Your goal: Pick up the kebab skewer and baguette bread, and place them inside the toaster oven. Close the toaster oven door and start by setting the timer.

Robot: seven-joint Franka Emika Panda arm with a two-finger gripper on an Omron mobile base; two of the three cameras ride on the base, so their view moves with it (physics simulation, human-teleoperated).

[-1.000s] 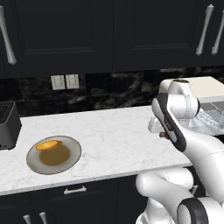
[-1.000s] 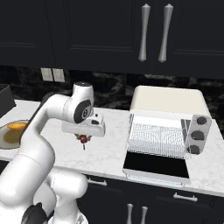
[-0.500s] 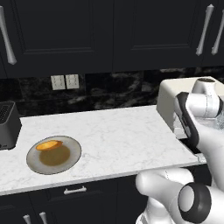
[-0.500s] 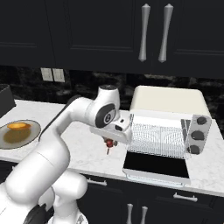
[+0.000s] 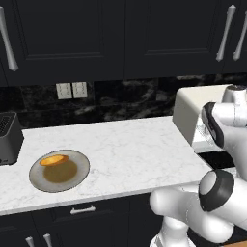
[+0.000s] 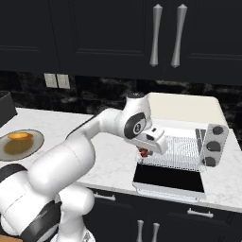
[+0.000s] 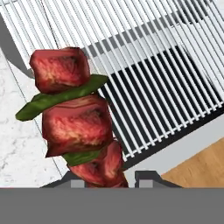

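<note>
My gripper (image 6: 146, 152) is shut on the kebab skewer (image 7: 72, 117), whose red meat chunks and green slices rise from between the finger tips in the hand view. The skewer (image 6: 144, 153) hangs at the left front corner of the pulled-out wire rack (image 6: 177, 152) of the cream-white toaster oven (image 6: 189, 109). The toaster oven door (image 6: 169, 181) lies folded down flat, dark glass up. The baguette bread (image 5: 53, 159), a golden oval, rests on the round plate (image 5: 79, 172) on the counter's left (image 6: 20, 136).
A dark grey slot toaster (image 5: 8, 137) stands at the counter's far left. Three dark knobs (image 6: 213, 145) line the oven's right side. Dark upper cabinets with long handles (image 6: 177, 35) hang above. Wooden floor shows beyond the counter edge (image 7: 197, 166).
The arm has swung right along the counter with the skewer, from mid-counter to the oven's rack edge. The grip has stayed closed on the skewer.
</note>
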